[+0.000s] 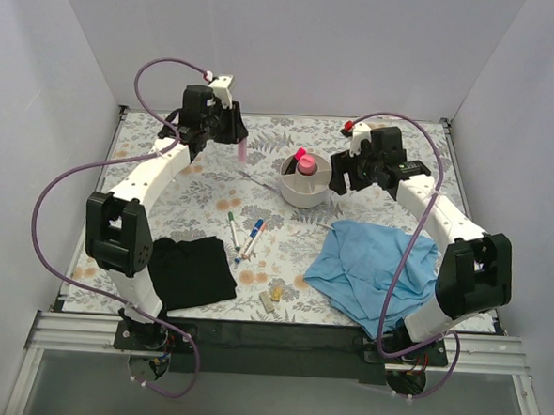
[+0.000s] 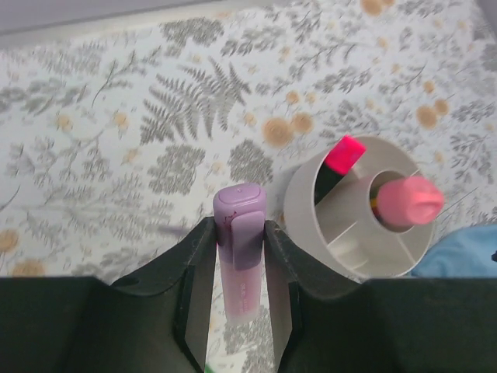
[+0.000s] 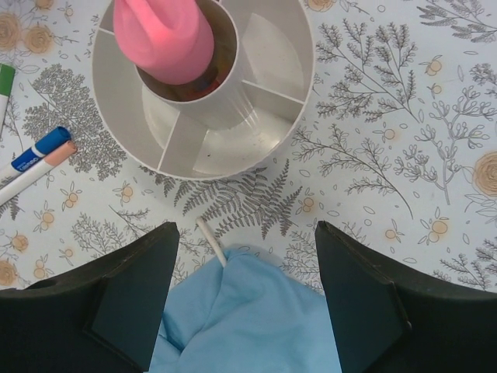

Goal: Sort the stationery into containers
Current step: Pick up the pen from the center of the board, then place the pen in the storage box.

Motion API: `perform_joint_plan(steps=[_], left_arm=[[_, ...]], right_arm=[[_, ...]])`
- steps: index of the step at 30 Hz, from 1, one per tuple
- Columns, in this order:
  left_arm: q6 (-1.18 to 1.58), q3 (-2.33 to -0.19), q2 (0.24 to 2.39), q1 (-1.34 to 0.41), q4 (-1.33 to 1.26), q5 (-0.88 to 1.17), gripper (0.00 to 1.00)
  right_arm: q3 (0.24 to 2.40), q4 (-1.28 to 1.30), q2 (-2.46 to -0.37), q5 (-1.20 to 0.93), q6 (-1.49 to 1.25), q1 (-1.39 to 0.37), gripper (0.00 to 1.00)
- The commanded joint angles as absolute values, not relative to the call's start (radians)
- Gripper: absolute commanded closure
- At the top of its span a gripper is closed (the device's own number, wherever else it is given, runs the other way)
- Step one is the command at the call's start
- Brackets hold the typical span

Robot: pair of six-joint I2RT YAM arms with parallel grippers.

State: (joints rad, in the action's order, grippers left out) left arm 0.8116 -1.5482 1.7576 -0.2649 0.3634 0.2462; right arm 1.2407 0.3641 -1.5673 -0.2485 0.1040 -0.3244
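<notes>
Left jaws round lilac highlighter (image 2: 242, 249), seemingly aloft

Bright, even, diffuse light from overhead in the top view. Soft, short shadows only, close under the arms (image 1: 157, 172) and beside the white organiser (image 1: 304, 183). Crisp across the floral surface (image 1: 262, 150), paler toward the walls (image 1: 297, 39) at the upper edge of the frame.

In the left wrist view, dark and nearly without detail along the bottom, on the left claw (image 2: 241, 227). Slightly soft on the purple highlighter (image 2: 242, 249) close to the lens. Washed-out and blurred on the pink highlighter (image 2: 409, 200) at the right.

In the right wrist view, sharp on the printed ferns at centre. Blurred and glowing on the same pink tip at the upper left. Underexposed on the right claw (image 3: 245, 229) in the lower corners.
</notes>
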Motion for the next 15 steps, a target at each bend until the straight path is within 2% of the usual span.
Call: perform_joint_plan(steps=[1,3,4,6,7,15], left_arm=[[0.862,-1.519,1.756,-0.279,-0.045,0.342,1.00],[0.853,-1.433,1.747,-0.293,-0.174,0.370,1.00],[0.850,-1.393,1.730,-0.302,-0.342,0.418,1.00],[0.777,-1.233,1.710,-0.320,-0.551,0.478,1.00],[0.740,-1.218,1.710,-0.352,-0.610,0.479,1.00],[0.772,-1.207,1.788,-0.422,-0.718,0.474,1.00]], right_arm=[[1.307,0.334,-1.572,-0.213,0.127,-0.314,0.20],[1.307,0.334,-1.575,-0.209,0.129,-0.316,0.20],[1.307,0.334,-1.577,-0.207,0.130,-0.316,0.20],[1.307,0.334,-1.578,-0.204,0.133,-0.316,0.20],[1.308,0.336,-1.578,-0.204,0.136,-0.316,0.20],[1.321,0.337,-1.585,-0.178,0.152,-0.314,0.20]])
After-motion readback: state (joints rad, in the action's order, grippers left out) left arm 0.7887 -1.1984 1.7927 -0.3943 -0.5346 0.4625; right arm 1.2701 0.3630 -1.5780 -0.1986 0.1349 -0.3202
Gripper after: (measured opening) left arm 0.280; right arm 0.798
